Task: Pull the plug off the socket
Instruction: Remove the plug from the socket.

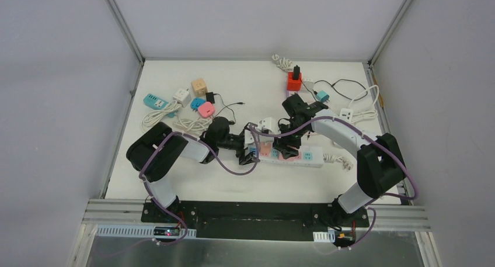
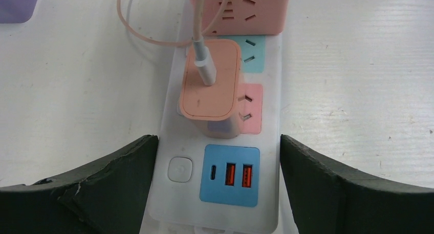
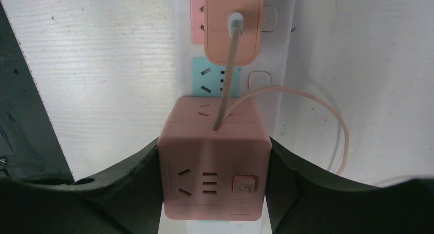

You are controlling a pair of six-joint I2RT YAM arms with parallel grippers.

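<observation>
1. Left gripper (image 2: pixel 218 147) straddles the USB end of the strip (image 2: pixel 270 111); its fingers (image 2: pixel 102 183) stand at both long edges; whether they press it I cannot tell.
2. Right gripper (image 3: pixel 214 152) is clamped on the pink cube (image 3: pixel 214 183), a finger against each side; the cube sits on the strip.
3. Pink charger (image 2: pixel 210 85) stands in the strip just beside the cube, between the two grippers; its cable (image 3: pixel 338 126) passes over the cube and loops out to the side.
4. Strip lies mid-table (image 1: pixel 192 179), between the arms.
</observation>
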